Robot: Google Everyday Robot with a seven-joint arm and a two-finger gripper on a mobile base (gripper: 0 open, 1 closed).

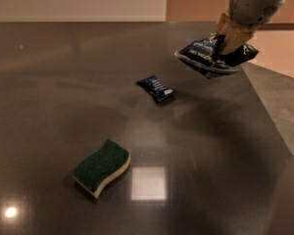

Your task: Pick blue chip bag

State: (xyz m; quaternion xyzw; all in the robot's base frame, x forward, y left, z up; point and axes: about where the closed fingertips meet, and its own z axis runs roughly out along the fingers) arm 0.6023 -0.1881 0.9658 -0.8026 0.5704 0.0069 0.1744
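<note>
The blue chip bag (213,56) is a crinkly dark-blue foil packet with white lettering, at the upper right. It hangs clear of the dark table (49,82), tilted, with its shadow below it on the tabletop. My gripper (230,39) comes down from the top right and is shut on the bag's upper middle. The fingertips are partly buried in the foil.
A small dark-blue wrapped snack packet (156,88) lies on the table left of and below the bag. A green sponge (102,167) with a pale underside lies near the front. The table's right edge (264,102) runs diagonally under the arm.
</note>
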